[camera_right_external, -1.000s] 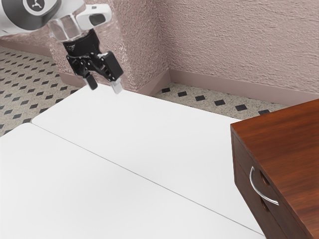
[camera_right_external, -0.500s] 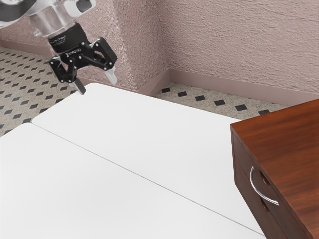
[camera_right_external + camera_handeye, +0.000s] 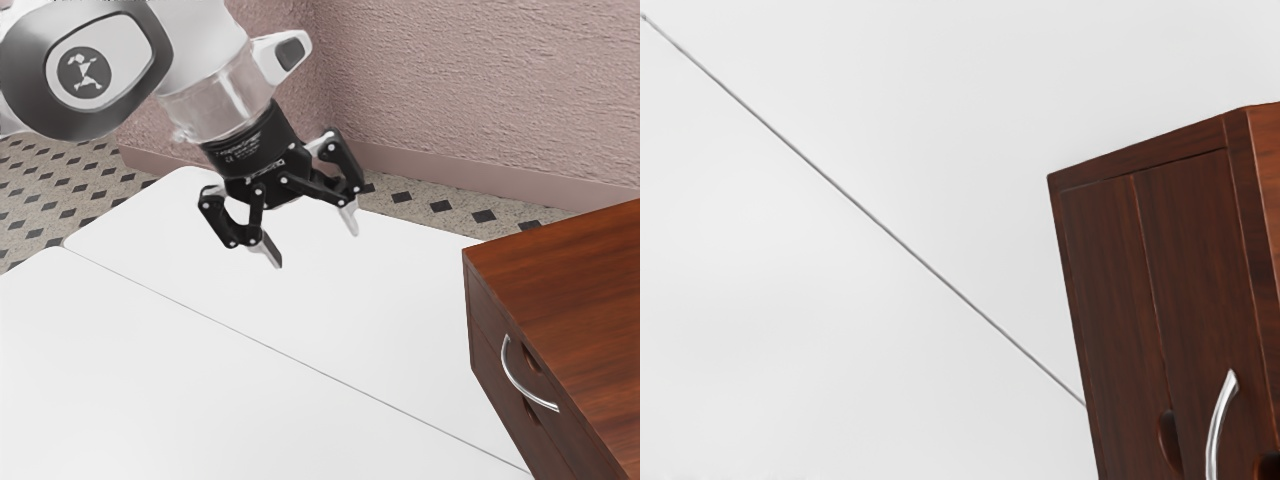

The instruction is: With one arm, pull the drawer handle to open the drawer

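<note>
A dark wooden drawer cabinet (image 3: 575,300) stands on the white table (image 3: 300,330) at the exterior view's right. Its curved metal handle (image 3: 522,378) sits on the front face, which looks flush with the body. My black gripper (image 3: 310,232) hangs open over the table's middle, well to the left of the cabinet, with nothing between its fingers. In the wrist view the cabinet (image 3: 1170,300) and its handle (image 3: 1218,420) lie ahead of the hand.
A thin seam (image 3: 290,358) runs across the white table. A pink textured wall (image 3: 480,80) and a checkered floor (image 3: 440,205) lie behind. Open tabletop separates the gripper from the cabinet.
My arm has swung from the table's far left corner down and toward the right, nearer the cabinet. The gripper has stayed open. The cabinet has not moved.
</note>
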Controlling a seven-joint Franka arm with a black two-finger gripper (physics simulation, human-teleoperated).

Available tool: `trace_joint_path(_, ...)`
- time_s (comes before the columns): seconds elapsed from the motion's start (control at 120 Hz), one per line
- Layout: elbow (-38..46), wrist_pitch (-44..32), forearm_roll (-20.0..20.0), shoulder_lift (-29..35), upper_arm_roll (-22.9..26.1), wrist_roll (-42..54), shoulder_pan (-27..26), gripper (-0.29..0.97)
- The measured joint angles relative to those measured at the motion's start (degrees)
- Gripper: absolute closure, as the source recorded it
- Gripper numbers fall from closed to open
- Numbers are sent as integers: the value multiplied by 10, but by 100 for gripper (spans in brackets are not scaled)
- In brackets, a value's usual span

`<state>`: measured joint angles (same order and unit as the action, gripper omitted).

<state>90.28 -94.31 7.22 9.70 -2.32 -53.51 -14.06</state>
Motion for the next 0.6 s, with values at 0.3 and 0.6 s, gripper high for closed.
trace_joint_path(0.3,-2,-23,9,-22,55,-130,0,16)
trace_joint_path(0.6,1,-82,-14,-76,73,-190,0,25)
